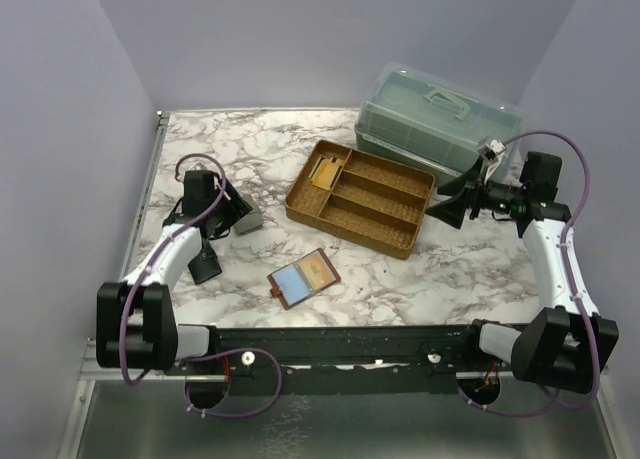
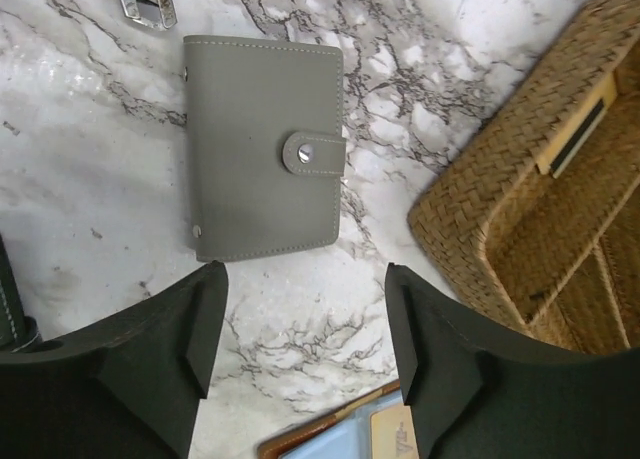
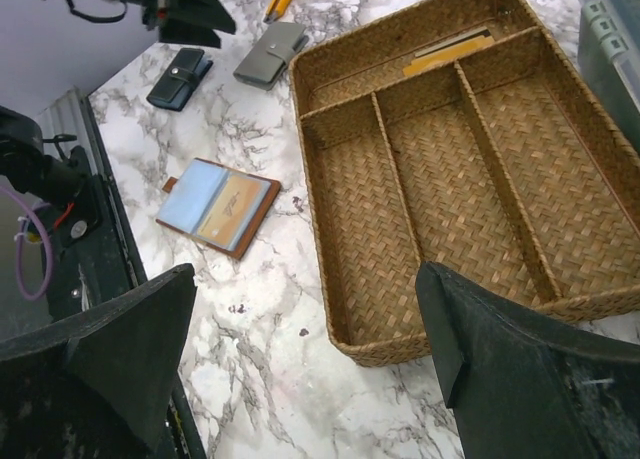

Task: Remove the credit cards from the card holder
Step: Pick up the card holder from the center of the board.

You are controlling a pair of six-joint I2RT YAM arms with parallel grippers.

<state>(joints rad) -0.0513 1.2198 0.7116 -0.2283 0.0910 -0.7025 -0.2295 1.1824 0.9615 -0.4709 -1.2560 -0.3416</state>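
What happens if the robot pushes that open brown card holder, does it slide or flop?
The card holder lies open and flat, so it probably won't tip or roll. On the smooth marble table it would likely slide when pushed. Thin and hinged down the middle, it may flop if lifted by one edge.

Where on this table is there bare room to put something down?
The widest bare patch of table lies front right, between the card holder, the tray and the near edge. Another patch is back left, behind the left gripper. It is crowded by that gripper, around the grey wallet and black case.
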